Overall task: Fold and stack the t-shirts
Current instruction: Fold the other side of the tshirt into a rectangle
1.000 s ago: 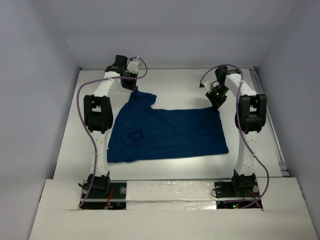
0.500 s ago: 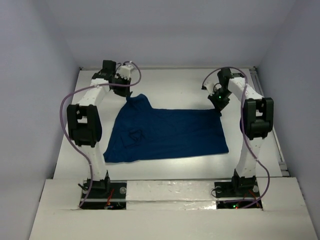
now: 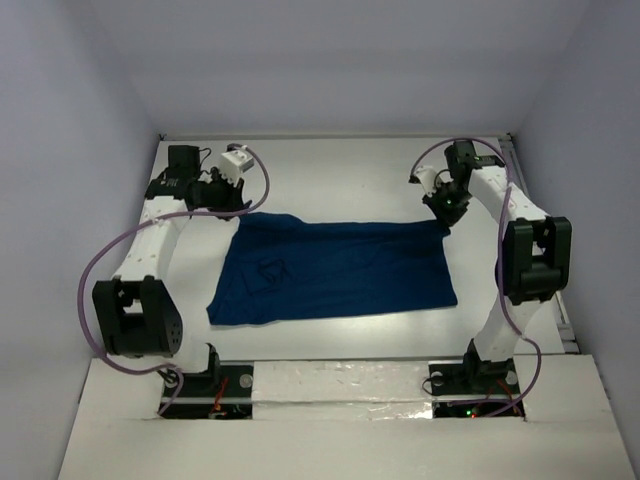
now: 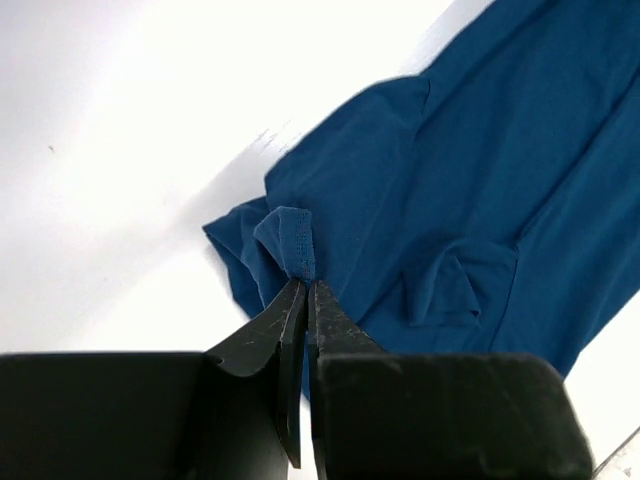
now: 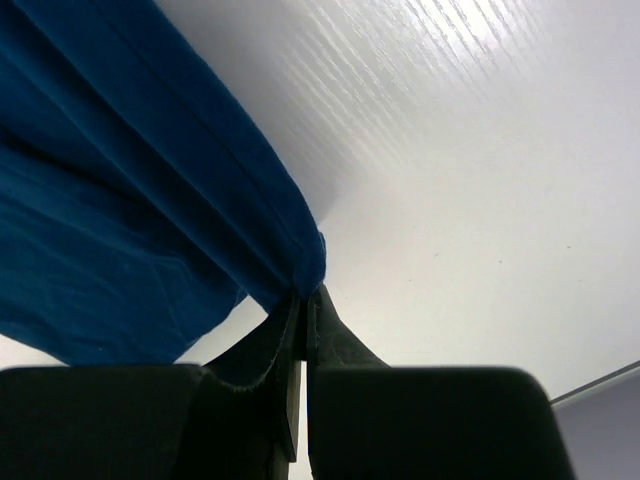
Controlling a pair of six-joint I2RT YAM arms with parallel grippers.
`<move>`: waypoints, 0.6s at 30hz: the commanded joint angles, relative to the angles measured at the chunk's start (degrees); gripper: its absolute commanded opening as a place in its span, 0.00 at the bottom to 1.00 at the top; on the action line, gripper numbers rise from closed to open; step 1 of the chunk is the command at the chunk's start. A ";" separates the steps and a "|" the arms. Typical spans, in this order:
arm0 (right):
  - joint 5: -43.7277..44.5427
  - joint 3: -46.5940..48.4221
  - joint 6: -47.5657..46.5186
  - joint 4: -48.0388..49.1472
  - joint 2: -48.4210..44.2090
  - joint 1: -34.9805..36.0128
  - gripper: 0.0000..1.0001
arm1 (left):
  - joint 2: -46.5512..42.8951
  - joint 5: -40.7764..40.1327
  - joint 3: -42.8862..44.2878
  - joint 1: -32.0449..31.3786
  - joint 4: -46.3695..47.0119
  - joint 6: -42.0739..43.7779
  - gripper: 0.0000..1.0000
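Observation:
The dark navy-blue t-shirt [image 3: 335, 270] lies spread across the middle of the white table, plain side up, with a small wrinkle near its left part. My left gripper [image 3: 240, 208] is shut on the shirt's far-left corner; in the left wrist view the gripper [image 4: 303, 285] pinches a hemmed fold of the t-shirt [image 4: 480, 180]. My right gripper [image 3: 446, 222] is shut on the far-right corner; in the right wrist view the gripper [image 5: 305, 295] holds the bunched edge of the t-shirt [image 5: 120, 220] just above the table.
The white table [image 3: 340, 170] is walled on three sides. A metal rail [image 3: 540, 250] runs along the right edge. Both arm bases stand at the near edge.
The left arm has swung out to the left and lowered, pulling the raised far-left corner down so the shirt's far edge lies straighter. The right gripper has shifted slightly right.

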 commanded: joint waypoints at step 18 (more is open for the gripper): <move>-1.56 -7.83 -0.42 9.79 -8.83 0.36 0.00 | -19.55 3.62 -12.72 4.50 -7.43 12.00 0.00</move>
